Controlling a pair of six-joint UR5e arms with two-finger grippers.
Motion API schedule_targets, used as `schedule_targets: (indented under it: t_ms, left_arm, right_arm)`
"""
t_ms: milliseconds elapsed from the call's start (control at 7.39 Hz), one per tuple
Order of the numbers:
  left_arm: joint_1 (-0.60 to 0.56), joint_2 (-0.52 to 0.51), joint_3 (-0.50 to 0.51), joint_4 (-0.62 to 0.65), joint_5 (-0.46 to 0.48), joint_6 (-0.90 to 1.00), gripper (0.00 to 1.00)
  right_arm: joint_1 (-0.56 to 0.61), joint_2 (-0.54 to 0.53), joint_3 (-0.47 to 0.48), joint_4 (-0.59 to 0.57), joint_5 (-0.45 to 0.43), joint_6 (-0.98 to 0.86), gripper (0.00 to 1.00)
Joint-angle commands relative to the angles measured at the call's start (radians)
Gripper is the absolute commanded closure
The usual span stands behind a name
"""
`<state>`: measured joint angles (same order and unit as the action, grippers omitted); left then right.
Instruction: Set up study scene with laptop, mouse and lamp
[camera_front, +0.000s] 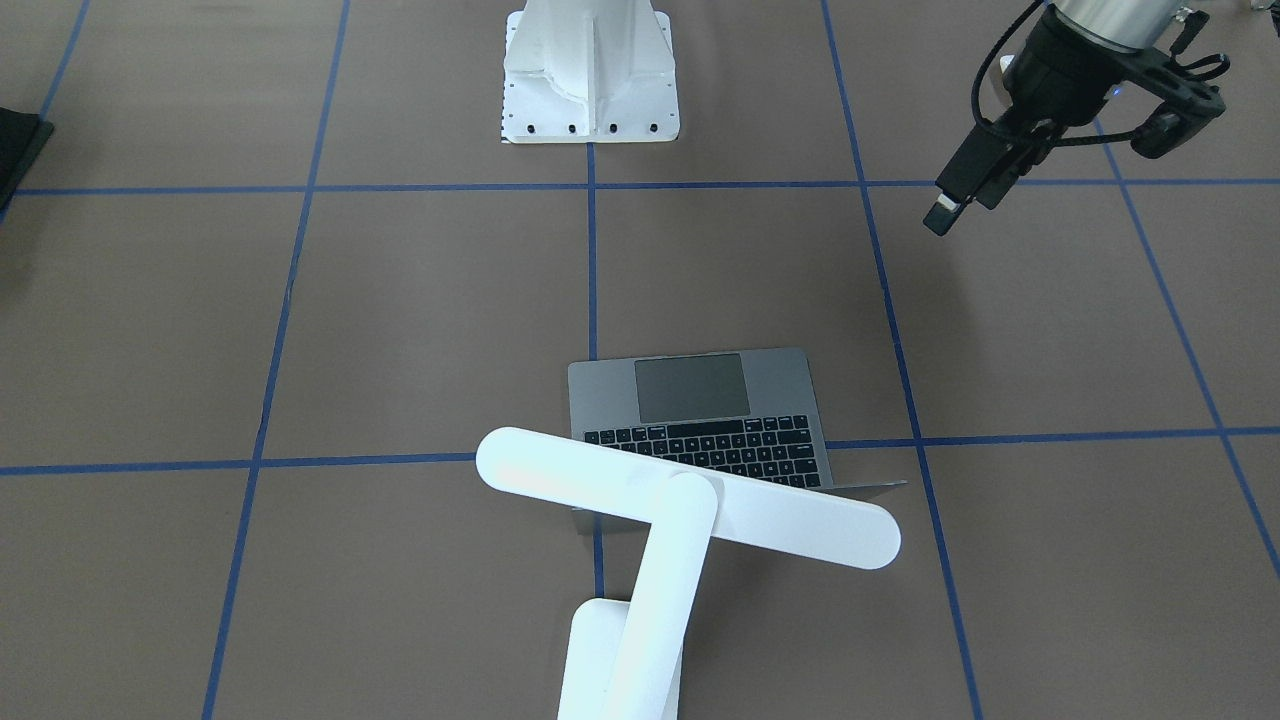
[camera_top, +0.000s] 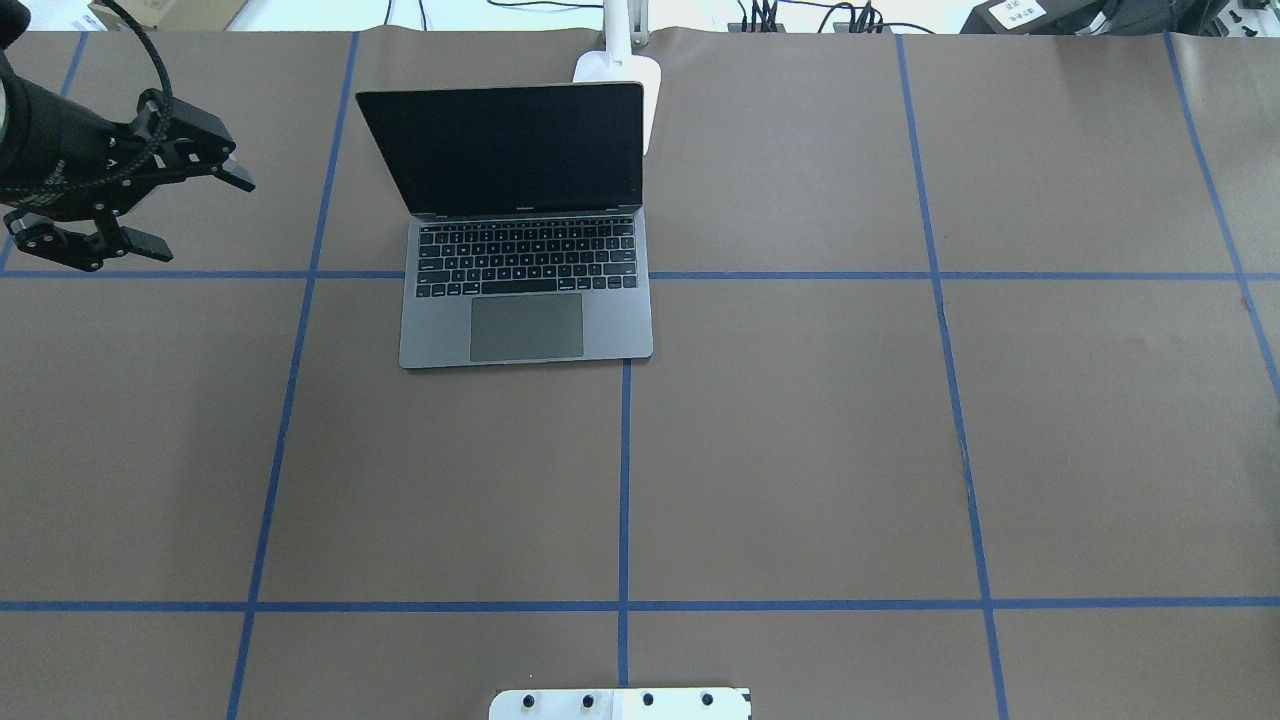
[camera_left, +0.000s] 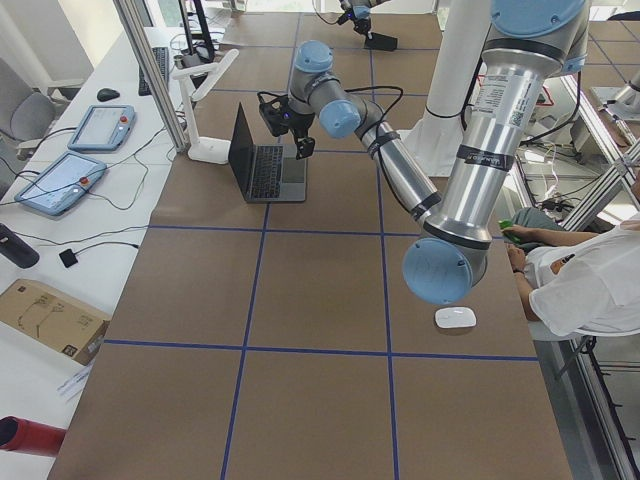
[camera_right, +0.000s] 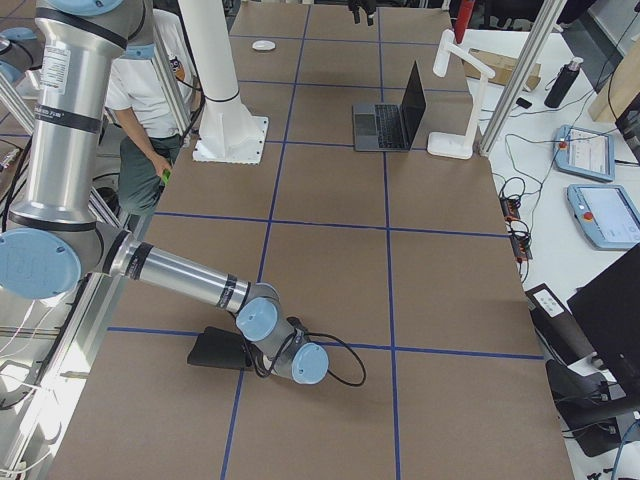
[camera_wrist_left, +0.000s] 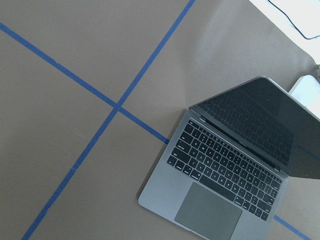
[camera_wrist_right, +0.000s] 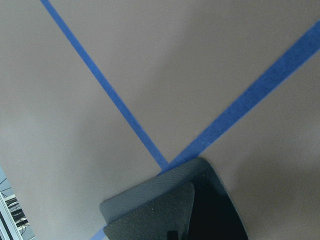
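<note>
The laptop (camera_top: 527, 322) stands open in the table's far middle, its dark screen towards the robot; it also shows in the front view (camera_front: 770, 385) and the left wrist view (camera_wrist_left: 200, 195). The lamp (camera_front: 690, 497) stands just behind it, its bar head over the lid and its base (camera_top: 622, 72) at the far edge. The mouse (camera_left: 455, 318) lies on the table's near edge beside the left arm's base. My left gripper (camera_top: 200, 212) is open and empty in the air, left of the laptop. My right gripper (camera_right: 300, 365) is at a black mat; it is nearly closed.
The black mat (camera_right: 220, 350) lies at the table's right end, and its corner (camera_wrist_right: 150, 210) shows at the bottom of the right wrist view. The white bolted pedestal (camera_front: 590, 80) stands at the robot's side. A seated operator (camera_left: 590, 280) is next to the mouse. Blue tape lines grid the brown table.
</note>
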<state>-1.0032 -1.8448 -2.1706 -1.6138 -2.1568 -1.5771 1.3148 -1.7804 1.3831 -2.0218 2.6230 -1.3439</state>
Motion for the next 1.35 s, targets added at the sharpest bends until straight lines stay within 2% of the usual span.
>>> schedule_targets:
  t_ms: [0, 135, 271, 406, 541, 812, 947, 1218]
  left_arm:
    - [0.0, -0.002, 0.0, 0.0, 0.002, -0.001, 0.04]
    - [0.0, -0.005, 0.0, 0.0, 0.0, -0.001, 0.04]
    - [0.0, -0.005, 0.003, 0.0, 0.0, -0.001, 0.04]
    - [0.0, -0.008, 0.003, 0.0, 0.002, -0.001, 0.04]
    - [0.0, -0.008, 0.006, 0.0, 0.002, -0.001, 0.04]
    - [-0.002, -0.01, 0.012, 0.0, 0.002, 0.0, 0.04]
    - [-0.002, -0.008, 0.015, 0.0, 0.002, 0.0, 0.05]
    - [-0.002, -0.008, 0.015, 0.0, 0.002, 0.0, 0.05]
  right_arm:
    - [-0.009, 0.001, 0.007, 0.0, 0.043, 0.003, 1.0]
    - [-0.038, 0.009, 0.022, -0.012, 0.086, 0.008, 1.0]
    - [-0.04, 0.019, 0.068, -0.097, 0.103, 0.009, 1.0]
    - [-0.04, 0.073, 0.123, -0.242, 0.106, 0.02, 1.0]
    - [-0.039, 0.158, 0.128, -0.381, 0.106, 0.02, 1.0]
    - [-0.039, 0.307, 0.111, -0.557, 0.127, 0.023, 1.0]
    - [-0.039, 0.355, 0.113, -0.607, 0.164, 0.064, 1.0]
    - [-0.022, 0.424, 0.114, -0.627, 0.204, 0.191, 1.0]
